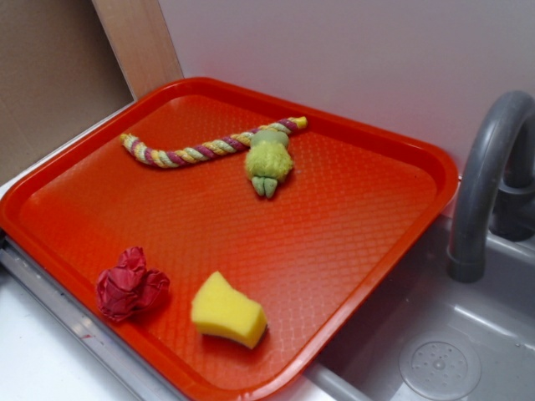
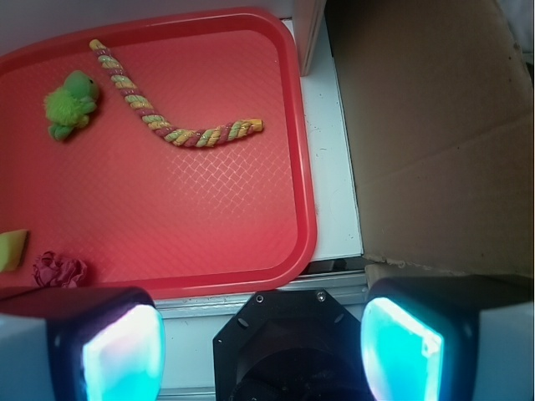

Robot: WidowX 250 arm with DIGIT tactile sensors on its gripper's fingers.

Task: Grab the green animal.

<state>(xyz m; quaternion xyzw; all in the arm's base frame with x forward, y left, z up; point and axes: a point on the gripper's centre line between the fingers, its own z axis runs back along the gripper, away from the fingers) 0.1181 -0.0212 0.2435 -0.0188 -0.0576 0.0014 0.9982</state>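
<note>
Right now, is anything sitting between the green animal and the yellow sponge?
No. In the exterior view, only bare red tray lies between the green animal and the yellow sponge. The crumpled red paper sits off to the side.

Exterior view: on the tray (image 1: 368,242), the animal (image 1: 268,161) lies at 12 o'clock, close to the rope (image 1: 201,150) stretching toward 10. The sponge (image 1: 228,312) lies at 6, the crumpled wad (image 1: 129,284) just beside it at 7; the faucet (image 1: 485,184) stands off-tray at 3.

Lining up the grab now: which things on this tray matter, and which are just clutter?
Matters: green animal, gripper (open, off the tray).
Clutter: braided rope, yellow sponge, crumpled red ball, grey tap.
</note>
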